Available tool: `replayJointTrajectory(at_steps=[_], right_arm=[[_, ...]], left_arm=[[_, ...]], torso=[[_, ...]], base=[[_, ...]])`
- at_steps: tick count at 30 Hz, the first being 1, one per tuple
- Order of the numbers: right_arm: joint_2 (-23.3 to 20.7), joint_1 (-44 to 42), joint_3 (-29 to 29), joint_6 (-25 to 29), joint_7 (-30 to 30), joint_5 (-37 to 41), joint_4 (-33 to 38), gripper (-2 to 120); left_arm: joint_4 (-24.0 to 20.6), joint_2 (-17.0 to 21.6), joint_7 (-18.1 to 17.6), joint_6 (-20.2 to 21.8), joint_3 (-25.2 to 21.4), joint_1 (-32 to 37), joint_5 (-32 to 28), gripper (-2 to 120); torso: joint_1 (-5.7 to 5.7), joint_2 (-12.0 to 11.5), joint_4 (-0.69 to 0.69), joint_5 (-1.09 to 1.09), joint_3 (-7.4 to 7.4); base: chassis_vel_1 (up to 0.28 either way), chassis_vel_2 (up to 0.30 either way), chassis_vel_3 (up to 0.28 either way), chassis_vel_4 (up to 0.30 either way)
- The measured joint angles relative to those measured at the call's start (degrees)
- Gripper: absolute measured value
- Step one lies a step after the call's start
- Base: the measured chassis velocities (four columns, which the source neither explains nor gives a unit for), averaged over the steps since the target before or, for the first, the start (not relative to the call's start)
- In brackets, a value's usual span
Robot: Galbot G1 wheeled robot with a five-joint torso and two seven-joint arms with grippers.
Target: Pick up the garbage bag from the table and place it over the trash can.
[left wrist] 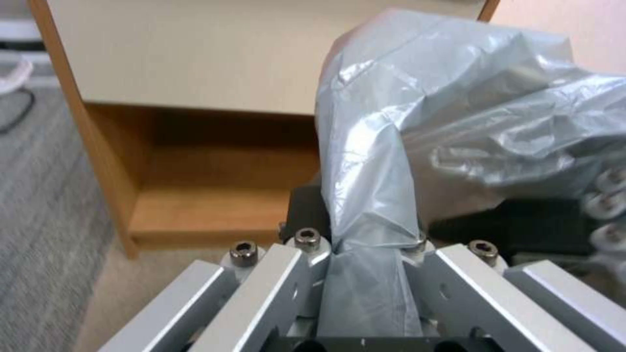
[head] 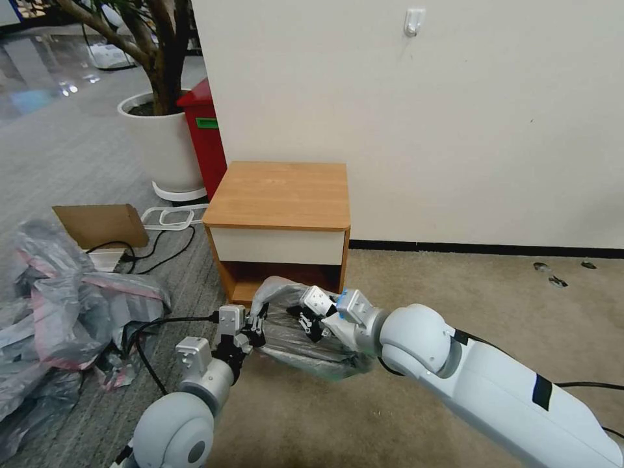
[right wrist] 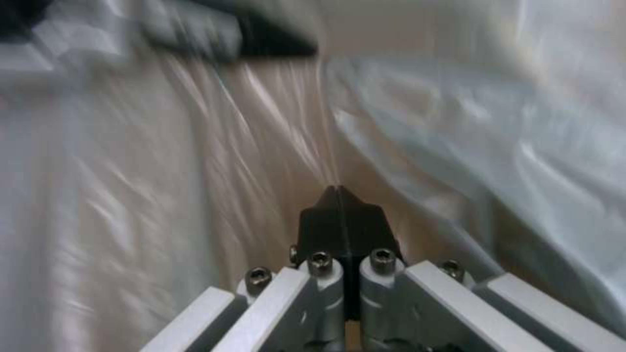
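Just in front of the table, low over the carpet, the left gripper pinches the garbage bag; the right gripper, pressed together, sits inside its folds. The thin film could tear or slip if the arms pull apart.

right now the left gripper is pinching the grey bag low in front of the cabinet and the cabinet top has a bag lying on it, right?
Not quite. The left gripper does pinch the garbage bag low in front of the table, but the head view shows the tabletop bare.
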Motion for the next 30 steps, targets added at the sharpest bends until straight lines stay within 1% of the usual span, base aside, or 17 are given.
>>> replayJointTrajectory(at_steps=[2,9,15,19,23,26,30], right_arm=[[-0.3,2.3,-2.3,0.0,0.9,0.0,-1.5,0],[-0.6,7.6,-8.1,0.1,2.4,-0.1,-4.3,0],[0.4,10.1,-10.9,0.1,3.1,0.0,-6.3,0],[1.0,13.0,-13.6,0.2,4.1,0.2,-8.3,0],[1.3,14.0,-14.7,0.2,5.0,0.5,-9.1,0],[2.1,14.9,-15.8,0.2,7.7,1.6,-11.0,0],[3.2,15.0,-16.1,0.2,9.6,2.3,-12.4,0]], left_arm=[[-0.3,0.0,0.3,-0.2,0.1,-0.1,1.2,6],[-1.5,-0.5,0.4,-0.2,0.8,-0.8,1.3,6],[-1.9,-0.9,0.4,0.0,1.1,-1.3,1.4,6],[-2.7,-1.1,0.9,0.0,1.1,-1.5,4.0,6],[-3.0,-1.1,1.4,0.0,1.1,-1.5,5.6,6],[-3.5,-1.1,2.8,0.0,1.1,-1.8,9.0,6],[-4.1,-1.2,3.4,0.1,1.2,-2.2,10.8,6]], torso=[[0.0,0.0,0.01,0.0,0.0],[0.0,0.0,0.0,0.0,0.0],[0.0,0.0,0.0,0.0,0.0],[0.0,0.0,0.01,0.0,0.0],[0.0,0.0,0.0,0.0,0.0],[0.01,0.0,0.01,0.0,0.0],[0.0,0.0,0.01,0.0,0.0]], base=[[0.0,0.0,0.0,0.0],[0.0,0.0,0.0,0.0],[0.0,0.0,0.0,0.0],[0.0,0.0,0.0,0.0],[0.0,0.0,0.0,0.0],[0.0,0.0,0.0,0.0],[0.0,0.0,0.0,0.0]])
